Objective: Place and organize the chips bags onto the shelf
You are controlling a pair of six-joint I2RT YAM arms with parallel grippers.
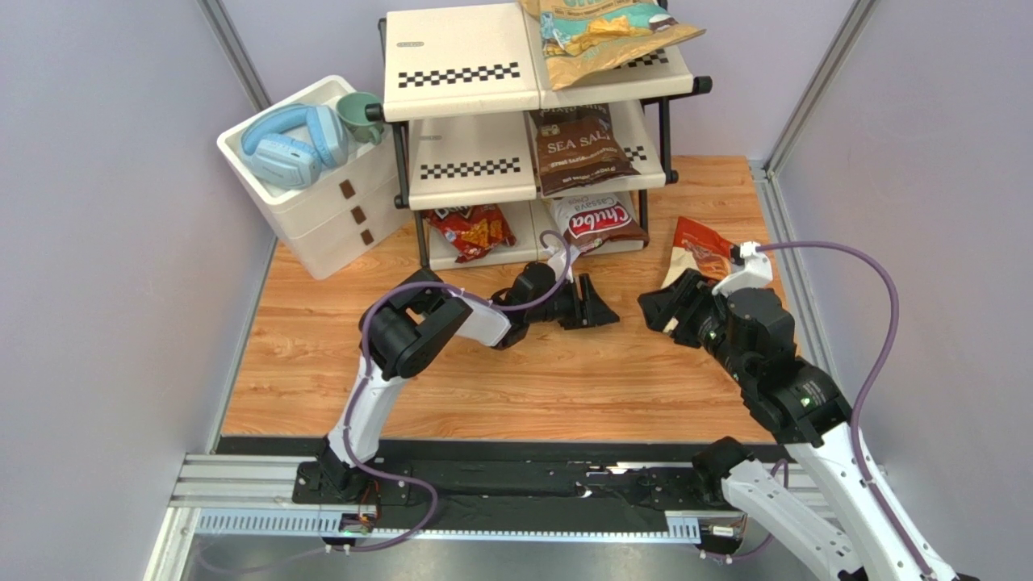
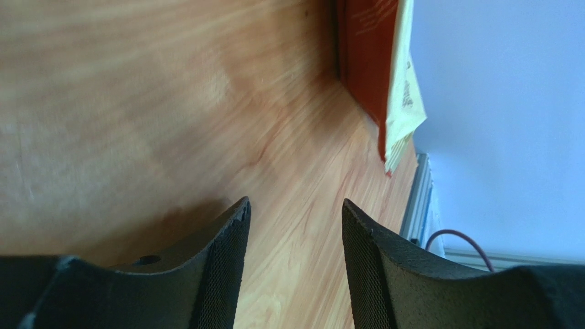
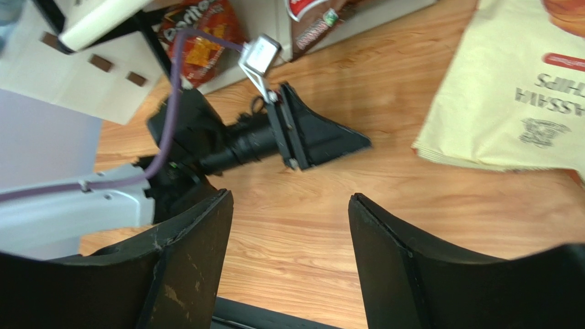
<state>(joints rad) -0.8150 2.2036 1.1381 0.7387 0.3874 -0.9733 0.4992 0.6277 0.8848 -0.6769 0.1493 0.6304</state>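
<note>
Cream chips bag (image 1: 701,248) sits on the worktop (image 1: 521,387) beside the shelf (image 1: 467,61), just at one o'clock from the right gripper (image 1: 663,309), which is spread, empty and nearer. The left gripper (image 1: 597,303), also spread, is moving at nine.

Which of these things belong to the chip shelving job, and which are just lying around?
Job: shelf, tan-and-teal bag, Sea Salt bag, Chuba bag, Doritos bag, cream bag on the table.
Lying about: white drawer box, blue headphones, green cup.

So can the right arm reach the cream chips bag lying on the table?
Probably yes: the cream bag lies on the table well below the open right gripper, nothing between, though its fingers point past it.
</note>
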